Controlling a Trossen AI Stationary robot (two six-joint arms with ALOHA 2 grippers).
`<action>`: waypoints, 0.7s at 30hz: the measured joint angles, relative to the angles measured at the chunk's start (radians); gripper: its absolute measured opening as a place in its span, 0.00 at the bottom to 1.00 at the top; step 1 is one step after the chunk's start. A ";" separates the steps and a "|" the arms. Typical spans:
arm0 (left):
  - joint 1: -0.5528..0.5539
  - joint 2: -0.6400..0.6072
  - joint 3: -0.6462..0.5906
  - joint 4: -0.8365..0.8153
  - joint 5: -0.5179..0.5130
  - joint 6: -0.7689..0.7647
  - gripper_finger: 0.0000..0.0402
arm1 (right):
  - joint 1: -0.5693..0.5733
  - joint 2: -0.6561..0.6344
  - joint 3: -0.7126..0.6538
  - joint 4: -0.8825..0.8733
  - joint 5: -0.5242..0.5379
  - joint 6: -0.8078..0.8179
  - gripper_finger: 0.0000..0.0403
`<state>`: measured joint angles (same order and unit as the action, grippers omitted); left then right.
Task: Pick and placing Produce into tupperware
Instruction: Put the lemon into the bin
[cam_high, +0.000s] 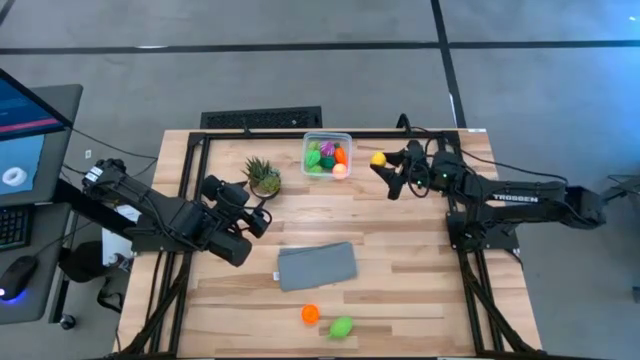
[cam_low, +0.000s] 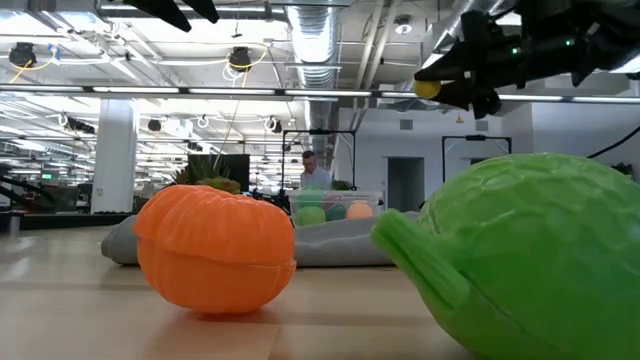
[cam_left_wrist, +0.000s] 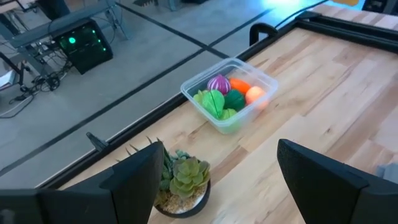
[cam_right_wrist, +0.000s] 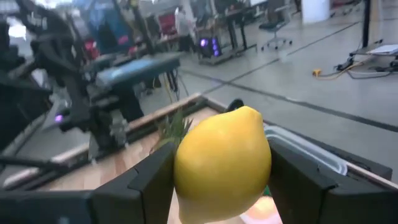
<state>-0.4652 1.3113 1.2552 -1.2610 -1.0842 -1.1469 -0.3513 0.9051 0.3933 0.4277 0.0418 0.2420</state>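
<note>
Item: yellow lemon (cam_right_wrist: 222, 165), toy, one of the produce pieces. Held in the right gripper (cam_high: 382, 163), jaws part closed and pressed against its two sides, stem end pointing up in the right wrist view. Location: raised above the table (cam_high: 420, 250), just beside the tub (cam_high: 328, 155) on its right.

Item: tub, clear plastic, rectangular with rounded corners. Stands near the table's far edge, between the potted plant (cam_high: 263, 176) and the right gripper. Contents: several pieces, among them a purple onion-like one (cam_left_wrist: 218, 83), green ones, an orange one and a peach-coloured one.

Item: orange piece (cam_high: 310, 314) and green piece (cam_high: 342, 327). Both lie on the table near its near edge, just beside each other, well apart from the tub, past the grey cloth (cam_high: 317, 266).

Item: left gripper (cam_high: 262, 215). Jaws stand apart and hold nothing; it hovers near the potted plant.

Handling notes (judged): the lemon looks light, hollow, stiff and smooth, so likely to slip or roll if pinched off-centre. Best hold is across its widest middle, as now. The tub looks light and may shift if knocked. The two loose pieces look round, seamed and prone to rolling; take each across its middle from above.
</note>
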 joint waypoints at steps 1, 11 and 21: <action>0.000 0.000 0.000 0.003 -0.004 0.000 0.76 | -0.008 0.000 -0.013 0.028 0.000 0.009 0.61; 0.018 0.000 0.000 0.074 -0.010 0.033 0.76 | -0.060 0.196 -0.037 0.268 -0.064 0.061 0.61; 0.018 0.000 0.000 0.104 -0.002 0.035 0.76 | -0.121 0.479 -0.002 0.470 -0.126 0.135 0.61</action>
<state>-0.4477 1.3109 1.2552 -1.1568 -1.0863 -1.1119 -0.4718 1.3845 0.3916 0.8981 -0.0845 0.3775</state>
